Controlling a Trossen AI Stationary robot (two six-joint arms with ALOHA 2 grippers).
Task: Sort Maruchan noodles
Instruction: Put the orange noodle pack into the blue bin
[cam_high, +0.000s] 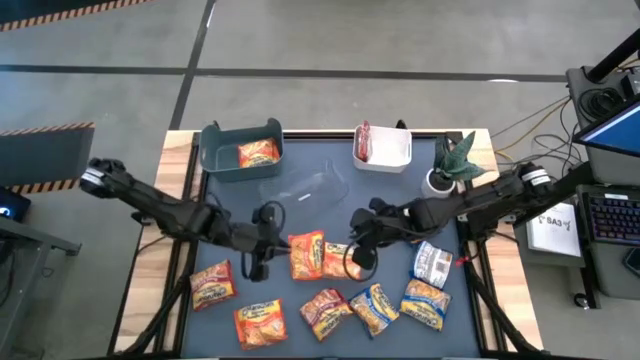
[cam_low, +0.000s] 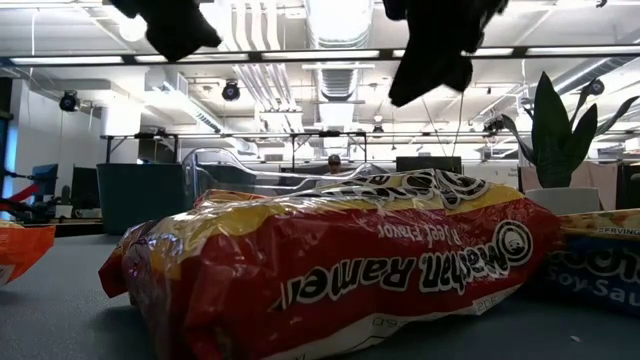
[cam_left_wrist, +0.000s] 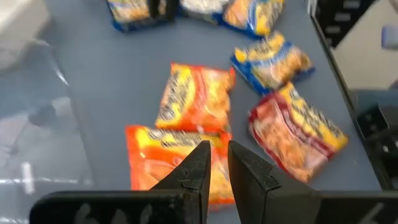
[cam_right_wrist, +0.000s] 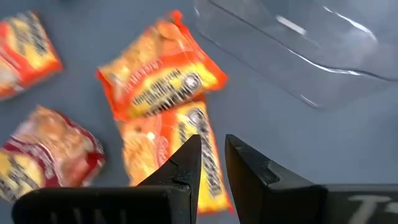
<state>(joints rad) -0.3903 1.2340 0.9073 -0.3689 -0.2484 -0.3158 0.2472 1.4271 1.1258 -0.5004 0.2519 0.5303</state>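
Several Maruchan packets lie flat on the blue mat. Two orange ones (cam_high: 307, 253) (cam_high: 335, 258) overlap at the middle. Red ones (cam_high: 212, 283) (cam_high: 325, 310), an orange one (cam_high: 258, 322) and blue-yellow ones (cam_high: 374, 307) (cam_high: 425, 302) lie nearer the near edge. My left gripper (cam_high: 268, 245) (cam_left_wrist: 219, 163) hovers shut over the orange pair's left end. My right gripper (cam_high: 355, 255) (cam_right_wrist: 212, 155) hovers shut over its right end. An orange packet (cam_high: 258, 153) lies in the teal bin (cam_high: 215, 150), a red one (cam_high: 363, 140) in the white bin (cam_high: 395, 150).
A clear bin (cam_high: 305, 185) sits on the mat between the two arms, toward the far edge. A potted plant (cam_high: 452, 165) stands at the far right corner. A blue-white packet (cam_high: 432, 263) lies by the right arm. In the low view a red packet (cam_low: 350, 270) fills the foreground.
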